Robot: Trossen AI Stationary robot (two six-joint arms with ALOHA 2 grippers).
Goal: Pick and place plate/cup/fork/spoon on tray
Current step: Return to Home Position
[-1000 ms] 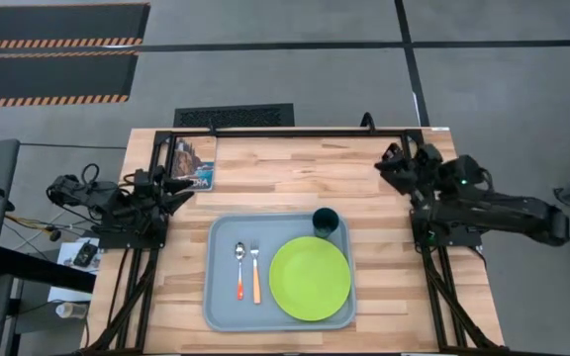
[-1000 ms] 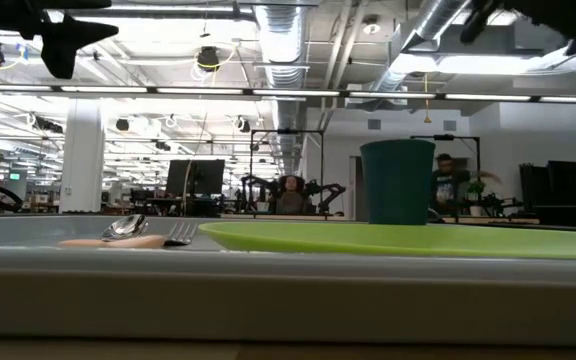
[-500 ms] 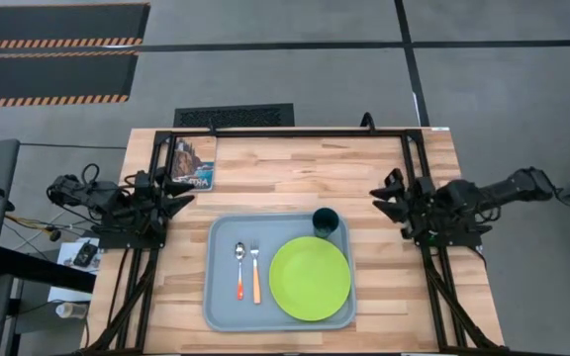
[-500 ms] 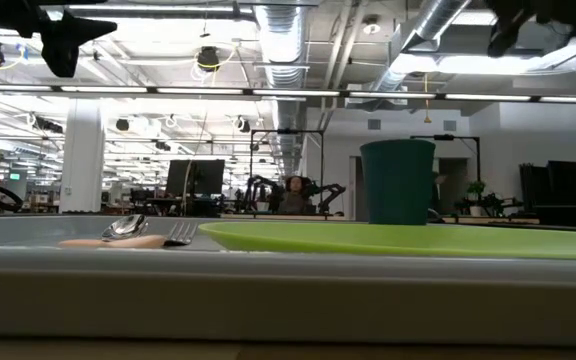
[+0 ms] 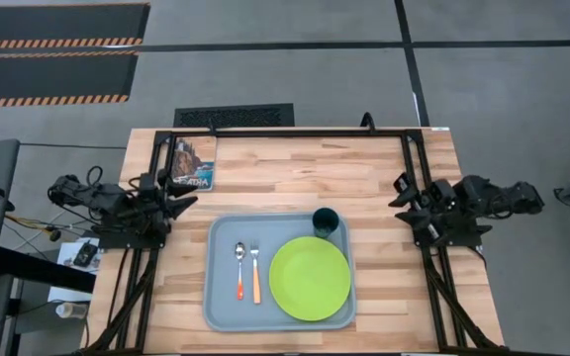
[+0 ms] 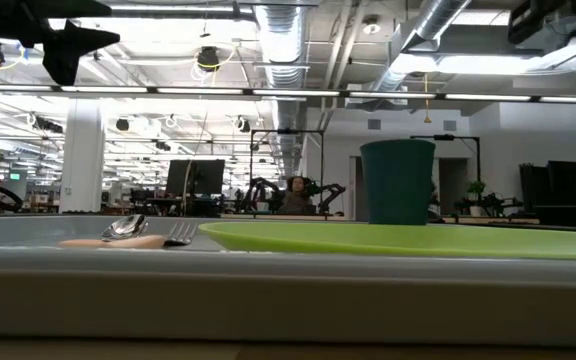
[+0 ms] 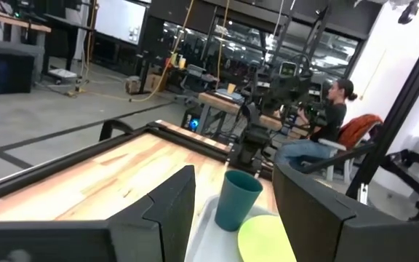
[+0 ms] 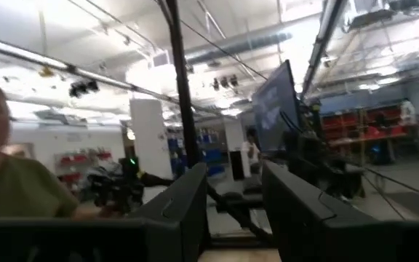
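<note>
A wooden desk (image 5: 285, 178) is standing on a grey floor, carrying a blue-grey tray (image 5: 224, 297). Lying on the tray are the lime-green plate (image 5: 310, 278), the teal cup (image 5: 326, 220) at its far edge, and the spoon (image 5: 239, 269) beside the fork (image 5: 255, 273). An ACADIA booklet (image 5: 194, 163) is resting near the left tool (image 5: 184, 197), fingers apart. The right tool (image 5: 401, 194) is moving at the desk's right edge, fingers apart too. Only the low view is showing the hall's ceiling ducts behind the cup (image 6: 397, 181).

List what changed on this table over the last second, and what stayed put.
The right gripper pulled back to the table's right edge, its arm folding in, fingers open and empty. The left gripper, plate, cup, spoon and fork on the tray stayed put.
</note>
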